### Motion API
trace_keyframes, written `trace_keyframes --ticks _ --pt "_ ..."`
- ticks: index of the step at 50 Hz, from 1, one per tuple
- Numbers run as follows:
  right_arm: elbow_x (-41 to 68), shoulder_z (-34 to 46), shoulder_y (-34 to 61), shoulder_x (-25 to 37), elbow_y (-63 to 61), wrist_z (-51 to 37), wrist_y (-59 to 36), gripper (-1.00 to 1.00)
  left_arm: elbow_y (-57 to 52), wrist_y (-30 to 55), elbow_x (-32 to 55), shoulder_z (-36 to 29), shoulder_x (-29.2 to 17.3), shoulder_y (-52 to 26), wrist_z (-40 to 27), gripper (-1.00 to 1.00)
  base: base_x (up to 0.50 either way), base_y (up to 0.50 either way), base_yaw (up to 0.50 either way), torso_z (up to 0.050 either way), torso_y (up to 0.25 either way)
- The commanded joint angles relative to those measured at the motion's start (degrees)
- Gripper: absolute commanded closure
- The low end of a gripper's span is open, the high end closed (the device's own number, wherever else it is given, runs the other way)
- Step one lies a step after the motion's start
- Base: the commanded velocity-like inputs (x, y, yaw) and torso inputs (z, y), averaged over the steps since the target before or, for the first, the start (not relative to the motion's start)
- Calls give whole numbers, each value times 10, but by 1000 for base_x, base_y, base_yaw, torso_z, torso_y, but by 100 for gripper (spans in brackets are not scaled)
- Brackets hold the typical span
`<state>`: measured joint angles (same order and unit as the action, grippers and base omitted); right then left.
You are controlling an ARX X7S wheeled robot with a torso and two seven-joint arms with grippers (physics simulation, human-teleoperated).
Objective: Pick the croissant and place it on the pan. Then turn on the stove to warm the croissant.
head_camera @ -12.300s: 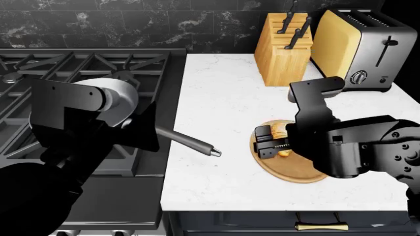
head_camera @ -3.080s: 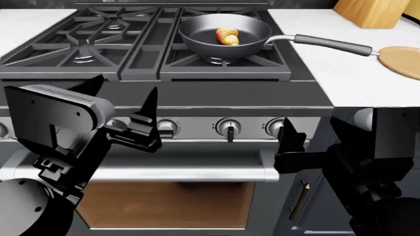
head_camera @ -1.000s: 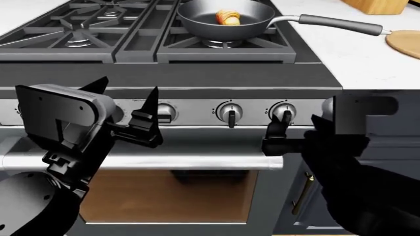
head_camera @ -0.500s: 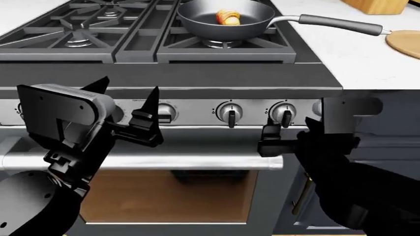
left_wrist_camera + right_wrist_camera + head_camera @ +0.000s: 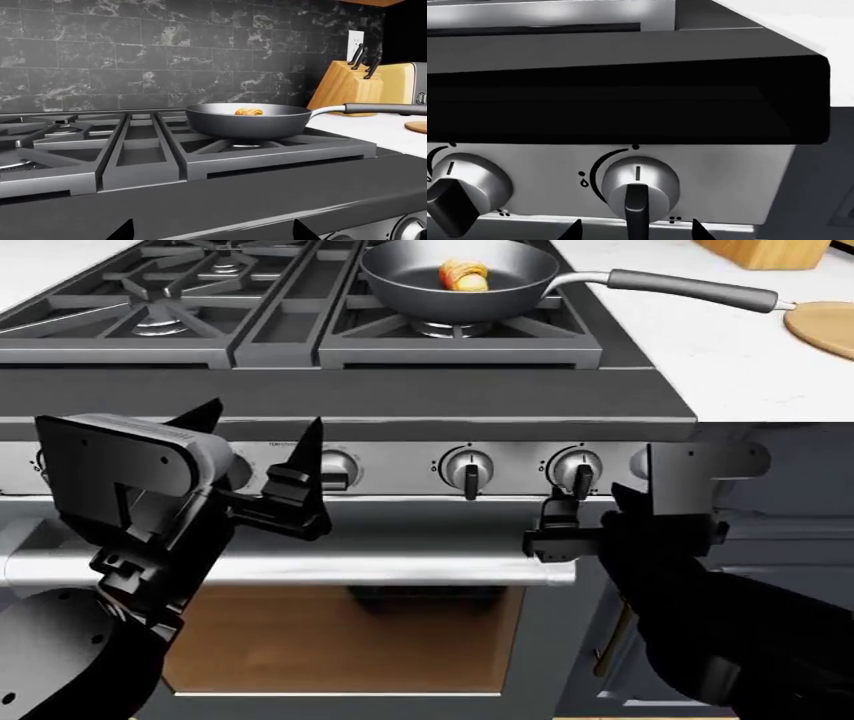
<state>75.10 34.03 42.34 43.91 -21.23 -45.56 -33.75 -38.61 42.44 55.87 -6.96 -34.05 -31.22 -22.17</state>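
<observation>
The croissant [image 5: 463, 274] lies inside the dark pan [image 5: 400, 285] on the stove's [image 5: 200, 315] front right burner; both also show in the left wrist view, the croissant [image 5: 250, 112] in the pan [image 5: 247, 127]. My right gripper [image 5: 551, 527] is open just below the rightmost silver knob [image 5: 577, 469]. In the right wrist view its tips [image 5: 635, 231] flank that knob's lever [image 5: 637, 187] without touching it. My left gripper [image 5: 263, 445] is open and empty in front of the control panel, left of the middle knobs; only its tips show in its own view [image 5: 213, 232].
The oven door's bar handle [image 5: 334, 570] runs below the knobs. The pan's long handle [image 5: 694, 288] reaches over the white counter toward a round wooden board [image 5: 825, 328]. A knife block [image 5: 343, 90] and a toaster [image 5: 413, 82] stand at the back right.
My right gripper has shifted a little left and down beneath the rightmost knob. The left arm, pan and croissant have not moved.
</observation>
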Motion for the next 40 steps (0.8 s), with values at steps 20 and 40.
trace_keyframes --ticks 20,40 --pt "-5 10 18 -8 6 0 -14 100 10 -14 0 7 -4 7 3 -100 0 0 0 0 0" --pt "-22 37 45 1 -24 1 -55 100 9 -17 1 5 -4 9 0 -100 0 0 0 0 0"
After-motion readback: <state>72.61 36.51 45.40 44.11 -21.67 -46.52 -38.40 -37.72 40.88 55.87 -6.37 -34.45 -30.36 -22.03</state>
